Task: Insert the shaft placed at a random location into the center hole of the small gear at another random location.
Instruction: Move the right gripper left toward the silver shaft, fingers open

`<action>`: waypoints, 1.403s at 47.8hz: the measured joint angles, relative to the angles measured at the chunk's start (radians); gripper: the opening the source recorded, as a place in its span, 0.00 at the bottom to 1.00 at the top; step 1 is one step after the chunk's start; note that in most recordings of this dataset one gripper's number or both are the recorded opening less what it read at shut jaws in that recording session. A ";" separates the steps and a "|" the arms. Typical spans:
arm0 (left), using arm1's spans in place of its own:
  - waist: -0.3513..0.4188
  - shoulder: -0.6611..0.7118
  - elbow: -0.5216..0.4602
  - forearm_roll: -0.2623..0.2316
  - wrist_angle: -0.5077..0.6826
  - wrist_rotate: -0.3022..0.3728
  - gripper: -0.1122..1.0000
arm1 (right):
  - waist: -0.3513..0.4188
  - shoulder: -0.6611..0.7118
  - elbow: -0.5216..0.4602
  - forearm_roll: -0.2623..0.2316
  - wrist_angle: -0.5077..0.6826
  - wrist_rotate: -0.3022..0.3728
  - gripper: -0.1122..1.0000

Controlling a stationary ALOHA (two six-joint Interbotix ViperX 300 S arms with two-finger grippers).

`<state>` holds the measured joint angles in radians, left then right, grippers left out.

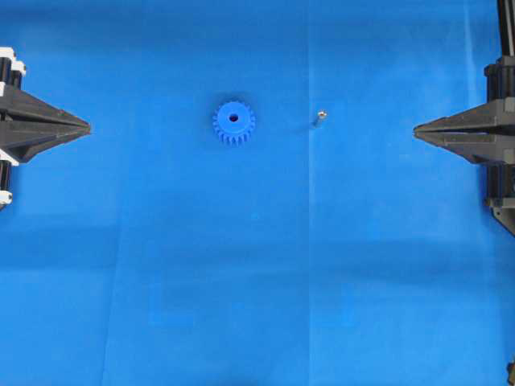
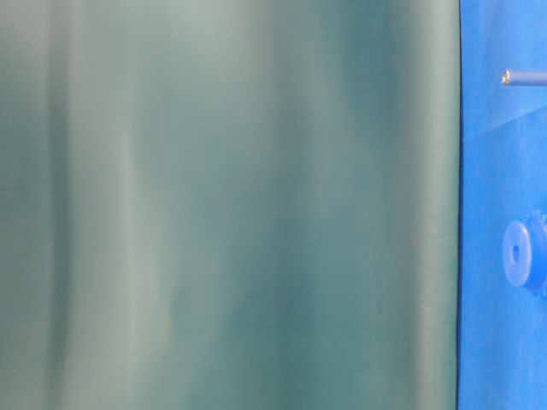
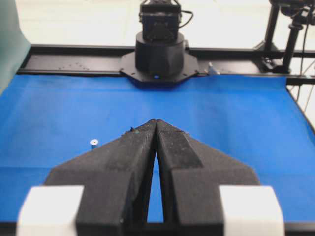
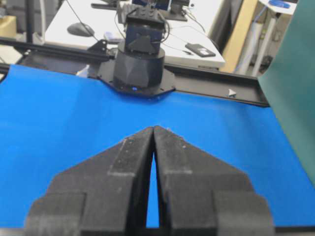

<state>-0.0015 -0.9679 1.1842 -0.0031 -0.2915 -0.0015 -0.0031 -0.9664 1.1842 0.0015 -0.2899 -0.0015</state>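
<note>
Blue gear (image 1: 234, 122) flat on blue mat (image 1: 257, 265), centre hole (image 1: 234, 117) up, shaft (image 1: 319, 118) just right of it, left gripper (image 1: 88, 127) and right gripper (image 1: 415, 131) at opposite edges, fingers closed, empty.

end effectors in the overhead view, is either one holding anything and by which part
Nothing is held. The left end effector and right end effector are both shut on nothing; the shaft and small gear lie untouched on the cloth.
</note>
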 measured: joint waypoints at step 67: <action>0.000 0.000 0.029 0.002 0.028 -0.015 0.10 | -0.247 0.988 -0.118 0.095 -0.275 0.006 0.78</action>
<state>-0.0015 -0.9679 1.2134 -0.0015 -0.2638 -0.0169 -0.2500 0.0215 1.0661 0.0966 -0.5645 0.0046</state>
